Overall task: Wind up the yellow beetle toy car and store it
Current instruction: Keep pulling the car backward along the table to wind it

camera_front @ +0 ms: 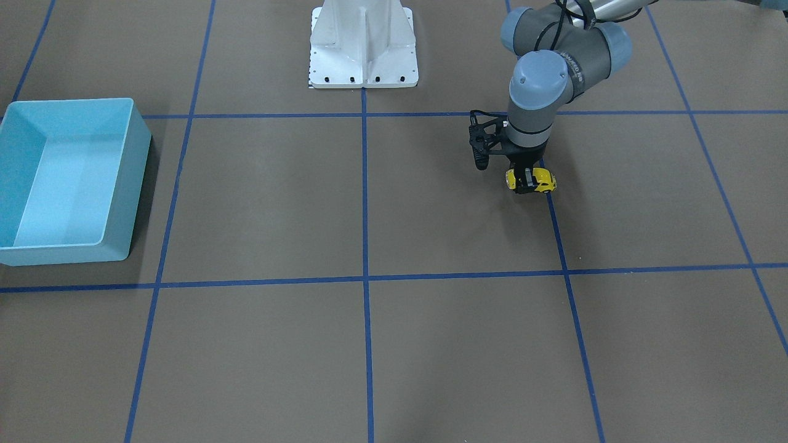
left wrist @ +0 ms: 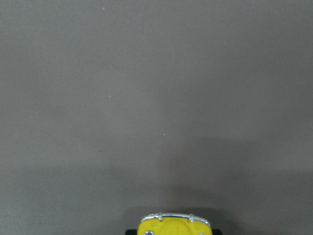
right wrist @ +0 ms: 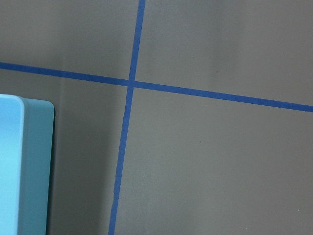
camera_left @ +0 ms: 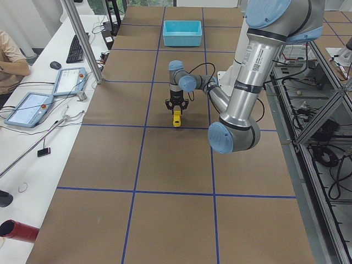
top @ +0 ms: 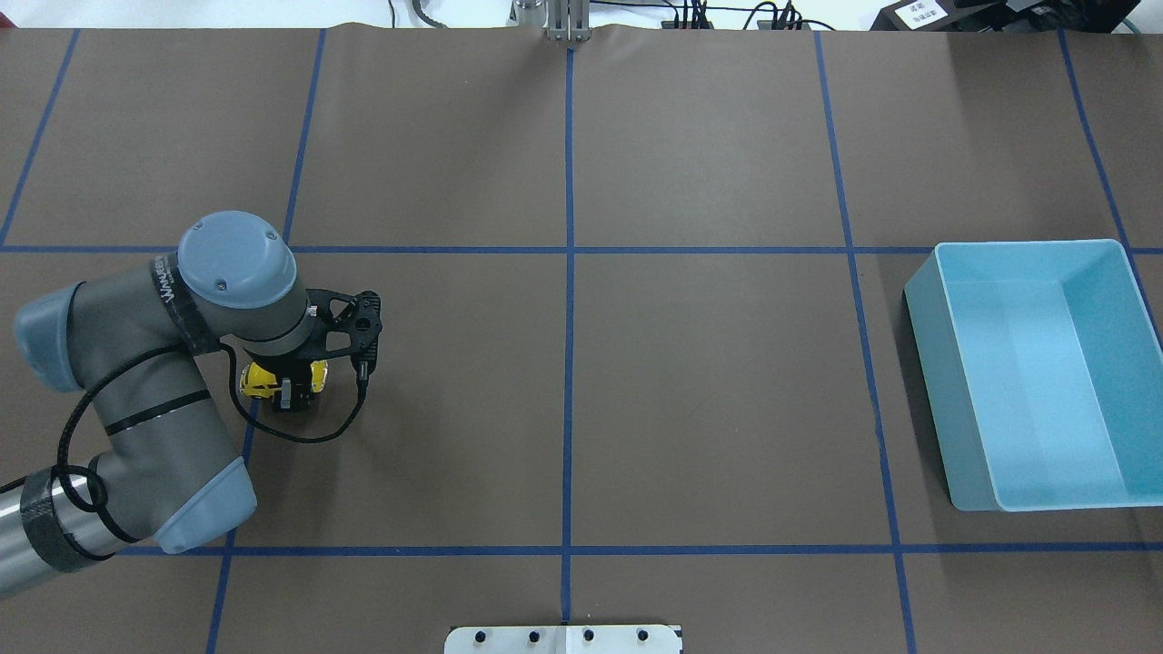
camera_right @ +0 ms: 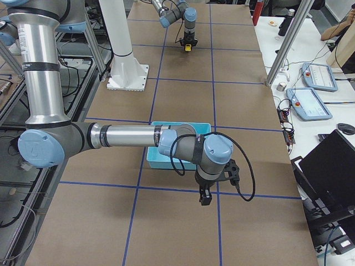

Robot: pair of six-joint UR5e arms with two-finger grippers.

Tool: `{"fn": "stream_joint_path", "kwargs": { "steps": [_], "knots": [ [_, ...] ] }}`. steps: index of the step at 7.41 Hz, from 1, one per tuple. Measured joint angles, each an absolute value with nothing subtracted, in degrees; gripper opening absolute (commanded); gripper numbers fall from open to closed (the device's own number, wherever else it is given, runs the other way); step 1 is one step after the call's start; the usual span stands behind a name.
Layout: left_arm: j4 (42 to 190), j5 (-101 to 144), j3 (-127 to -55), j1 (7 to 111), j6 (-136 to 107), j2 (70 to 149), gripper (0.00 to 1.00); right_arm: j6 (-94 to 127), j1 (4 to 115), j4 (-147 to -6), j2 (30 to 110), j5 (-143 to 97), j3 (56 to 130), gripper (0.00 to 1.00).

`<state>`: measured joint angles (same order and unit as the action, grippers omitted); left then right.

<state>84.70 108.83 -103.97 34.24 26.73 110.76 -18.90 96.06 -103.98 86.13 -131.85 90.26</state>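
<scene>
Left gripper is clamped tight across the yellow beetle toy car, down at the desk, well apart from the light blue bin. Right gripper hangs near that bin, empty, can't tell if it's open or closed.

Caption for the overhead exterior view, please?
Left gripper grips the tiny glossy yellow beetle toy car at left; the light blue rectangular plastic bin sits far right.
</scene>
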Motion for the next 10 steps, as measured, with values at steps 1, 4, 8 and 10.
{"fn": "stream_joint_path", "kwargs": {
  "steps": [1, 4, 8, 10],
  "knots": [
    [85.91, 108.73, -103.50, 34.31, 27.26, 110.30, 0.15, -18.89, 96.07, -103.97, 86.13, -131.89, 90.31, 1.00],
    [89.96, 108.69, -102.90, 34.39, 27.62, 108.36, 0.15, -18.82, 96.07, -103.97, 86.13, -131.79, 90.35, 1.00],
    [94.88, 108.87, -102.92, 35.16, 27.47, 106.53, 0.15, -18.81, 96.07, -103.98, 86.13, -131.76, 90.35, 1.00],
    [97.68, 108.96, -102.94, 35.71, 27.50, 104.81, 0.15, -18.81, 96.08, -103.98, 86.13, -131.81, 90.35, 1.00]
  ]
}}
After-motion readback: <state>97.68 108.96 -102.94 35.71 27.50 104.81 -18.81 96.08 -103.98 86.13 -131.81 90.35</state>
